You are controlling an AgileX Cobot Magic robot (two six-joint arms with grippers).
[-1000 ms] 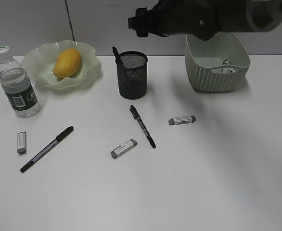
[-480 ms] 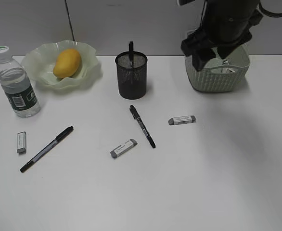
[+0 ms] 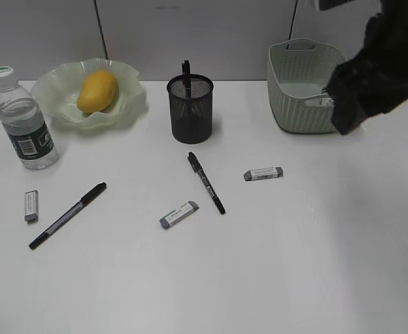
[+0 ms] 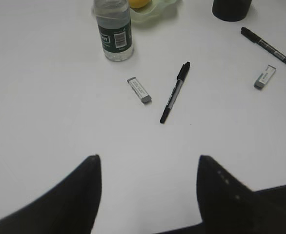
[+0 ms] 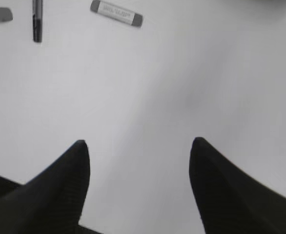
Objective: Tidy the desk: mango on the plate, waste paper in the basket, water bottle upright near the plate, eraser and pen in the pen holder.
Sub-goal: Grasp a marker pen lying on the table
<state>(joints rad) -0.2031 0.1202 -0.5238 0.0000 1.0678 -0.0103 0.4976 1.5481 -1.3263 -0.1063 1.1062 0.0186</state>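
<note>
With both my sets of fingers apart and empty, the light, stiff pen [image 3: 206, 182] mid-counter wants pinching across its slim, slippery barrel.

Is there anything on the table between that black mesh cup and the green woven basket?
No. In the exterior view the white desk is bare between the pen holder and the basket.
</note>
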